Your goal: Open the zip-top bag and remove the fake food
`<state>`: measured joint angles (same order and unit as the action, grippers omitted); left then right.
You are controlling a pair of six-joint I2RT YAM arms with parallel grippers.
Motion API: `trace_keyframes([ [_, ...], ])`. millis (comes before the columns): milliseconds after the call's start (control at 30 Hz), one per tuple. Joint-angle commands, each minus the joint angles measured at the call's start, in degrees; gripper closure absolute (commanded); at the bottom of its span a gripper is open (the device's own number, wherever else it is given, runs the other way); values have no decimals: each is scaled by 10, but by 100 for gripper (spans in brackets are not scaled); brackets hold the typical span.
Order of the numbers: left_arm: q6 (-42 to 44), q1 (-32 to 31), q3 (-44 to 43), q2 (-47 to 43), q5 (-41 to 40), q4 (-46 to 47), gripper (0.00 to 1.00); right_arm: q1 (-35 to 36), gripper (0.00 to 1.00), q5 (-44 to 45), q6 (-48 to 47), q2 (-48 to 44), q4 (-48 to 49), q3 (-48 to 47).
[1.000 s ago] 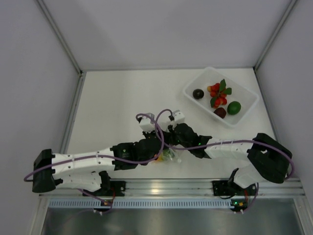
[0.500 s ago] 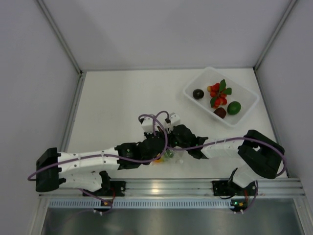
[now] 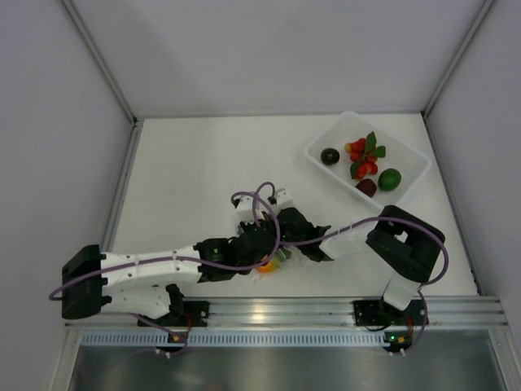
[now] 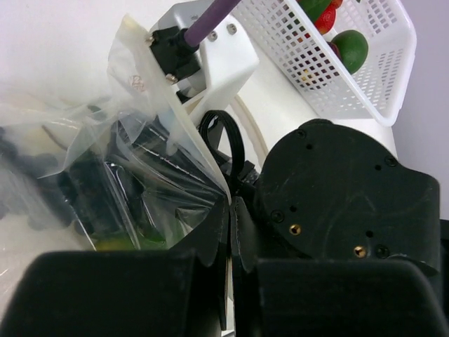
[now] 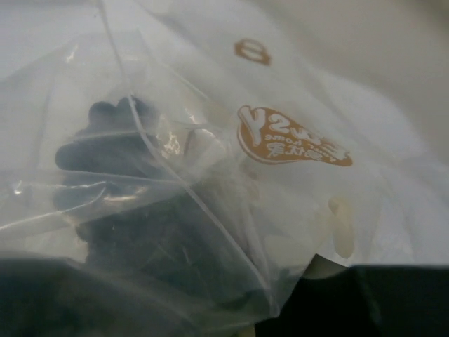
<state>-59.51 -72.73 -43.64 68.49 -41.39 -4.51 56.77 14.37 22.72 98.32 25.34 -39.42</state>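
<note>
The small clear crinkly zip-top bag point(image 4: 140, 161) was at the near middle of the white tabletop point(image 3: 187, 179), between the two arms' black wrists and close to the aluminium rail point(image 3: 269, 308) at the table's front edge. From above, almost all of it was hidden under the arms, so its long axis could not be told there. In the left wrist view, one straight edge of the bag ran from a top-left corner diagonally down to the right. There it ended between the fingers of the left gripper point(image 4: 229, 239), which were pressed together on the thin film. Which way the bag's mouth pointed could not be told.

The right gripper point(image 3: 285, 247) was just beside the left one. Its wrist view was filled by the bag's wall with a brown printed logo point(image 5: 291, 137), and whether its fingers were clamped could not be told.

A small orange round piece point(image 3: 265, 265) and a green one point(image 3: 285, 255) showed at the bag. The other plastic fruits, including red clustered pieces with green leaves point(image 3: 362, 159), lay in the white rectangular latticed plastic basket point(image 4: 351, 77) at the far right, well apart from the bag.
</note>
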Motion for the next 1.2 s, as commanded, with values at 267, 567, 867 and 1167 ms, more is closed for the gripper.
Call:
trace_keyframes([
  [267, -1, 3, 37, -46, -11, 30, 100, 11, 97, -5, -3, -8, -11, 6],
  [567, -5, 14, 55, -59, -16, 29, 100, 11, 100, -11, -7, -82, -19, 17],
  [867, -22, 19, 73, -58, -32, 29, 100, 15, 100, -10, -7, -177, -68, 15],
  [1167, -38, 22, 78, -41, -53, 21, 100, 19, 100, 14, -7, -263, -152, -6],
])
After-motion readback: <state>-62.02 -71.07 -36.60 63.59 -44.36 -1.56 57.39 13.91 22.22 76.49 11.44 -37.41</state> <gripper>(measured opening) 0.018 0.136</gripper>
